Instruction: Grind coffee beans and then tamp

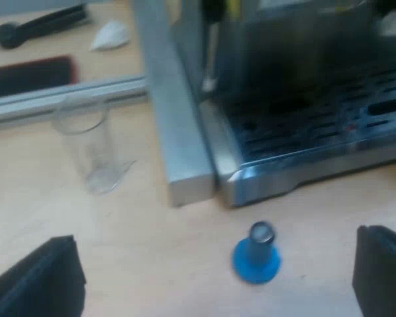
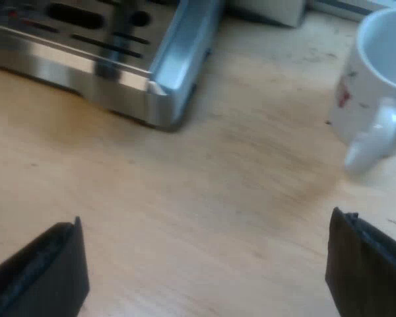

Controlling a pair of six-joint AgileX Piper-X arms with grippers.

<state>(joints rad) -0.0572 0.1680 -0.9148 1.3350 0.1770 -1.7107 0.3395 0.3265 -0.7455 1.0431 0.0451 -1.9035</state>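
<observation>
Left gripper [image 1: 210, 281] (fingers wide apart, holding nothing) hangs above the counter [image 1: 138, 257] by the espresso machine [image 1: 303, 125]. The blue tamper [image 1: 256, 256] stands upright just beside the machine's base. The measuring glass [image 1: 89, 148] stands near it. Right gripper [image 2: 204, 274] is wide open and empty, near the machine's corner, with the mug [image 2: 373, 72] well apart from it.

Wooden tabletop [image 1: 152, 264] carries espresso machine [image 1: 303, 152], blue tamper [image 1: 256, 254] upright near its front, meas. glass [image 1: 89, 148], white mug [image 2: 376, 72].
</observation>
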